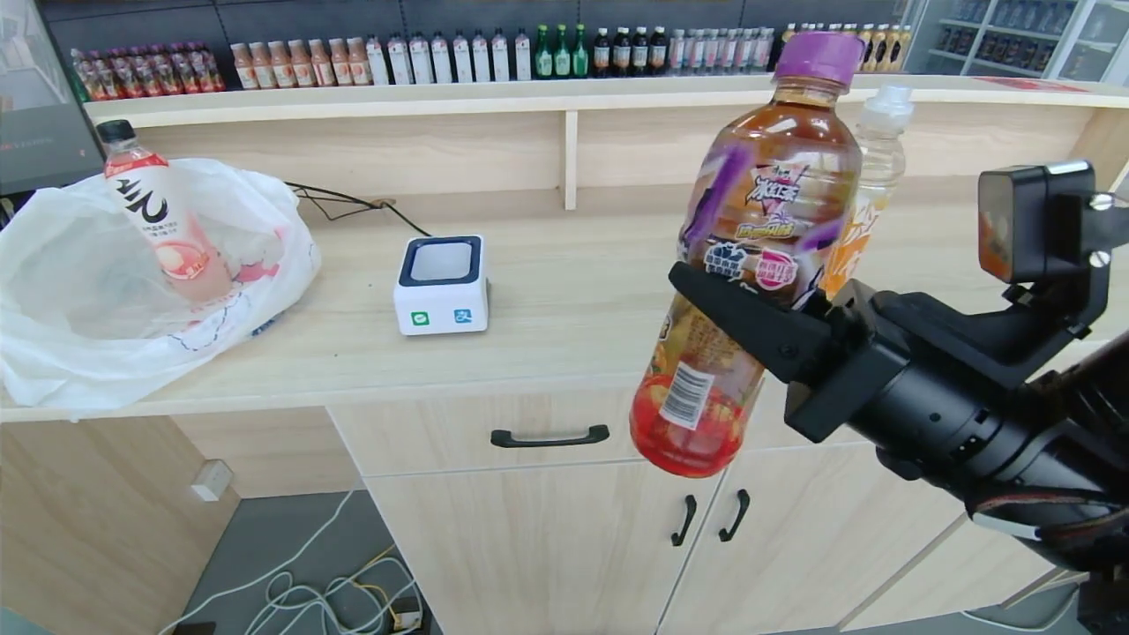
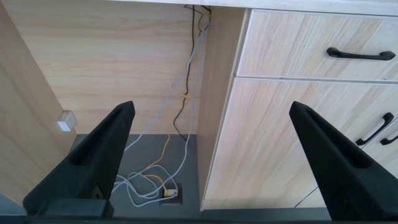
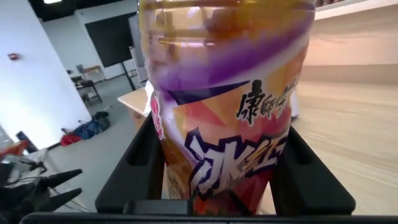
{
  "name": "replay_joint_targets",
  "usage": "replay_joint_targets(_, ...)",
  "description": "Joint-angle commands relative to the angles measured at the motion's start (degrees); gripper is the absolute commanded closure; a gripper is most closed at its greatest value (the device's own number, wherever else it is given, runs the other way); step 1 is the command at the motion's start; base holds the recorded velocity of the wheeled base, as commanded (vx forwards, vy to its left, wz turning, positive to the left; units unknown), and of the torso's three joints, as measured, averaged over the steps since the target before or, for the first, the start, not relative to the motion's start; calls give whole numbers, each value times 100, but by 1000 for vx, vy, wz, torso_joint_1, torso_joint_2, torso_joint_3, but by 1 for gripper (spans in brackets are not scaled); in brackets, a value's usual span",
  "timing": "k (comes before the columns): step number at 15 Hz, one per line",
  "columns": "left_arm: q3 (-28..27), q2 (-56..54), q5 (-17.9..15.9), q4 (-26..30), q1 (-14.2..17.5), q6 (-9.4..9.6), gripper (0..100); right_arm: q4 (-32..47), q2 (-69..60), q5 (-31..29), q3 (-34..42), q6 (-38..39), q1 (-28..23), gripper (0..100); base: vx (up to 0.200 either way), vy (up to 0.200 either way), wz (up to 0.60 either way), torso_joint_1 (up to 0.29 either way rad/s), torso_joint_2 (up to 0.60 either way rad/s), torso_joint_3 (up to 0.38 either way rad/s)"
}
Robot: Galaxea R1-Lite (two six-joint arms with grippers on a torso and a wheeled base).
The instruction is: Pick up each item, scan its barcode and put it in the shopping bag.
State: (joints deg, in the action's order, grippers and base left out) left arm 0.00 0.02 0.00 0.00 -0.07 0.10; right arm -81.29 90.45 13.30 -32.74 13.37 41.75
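My right gripper is shut on a purple-capped iced tea bottle, held slightly tilted in the air in front of the counter's edge, barcode facing down and left. The right wrist view has the same bottle clamped between the fingers. The white scanner box sits on the counter left of the bottle. A white shopping bag lies at the counter's left end with a pink drink bottle standing in it. My left gripper hangs open below the counter, facing the cabinet front.
A clear bottle with a white cap stands on the counter behind the held bottle. The counter's raised back shelf carries a row of drinks. Drawer and door handles line the cabinet below; cables lie on the floor.
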Motion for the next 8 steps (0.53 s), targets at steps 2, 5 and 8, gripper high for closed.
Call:
replay_joint_targets(2, 0, -2, 0, 0, -1, 8, 0, 166, -81, -451, -22, -450, -124, 100, 0, 0, 0, 0, 0, 0)
replay_joint_targets(5, 0, -2, 0, 0, -1, -1, 0, 183, -28, -1400, -101, -1162, -185, 100, 0, 0, 0, 0, 0, 0)
replay_joint_targets(8, 0, -2, 9, 0, -1, -10, 0, 368, -81, -1840, -206, -1583, -414, 100, 0, 0, 0, 0, 0, 0)
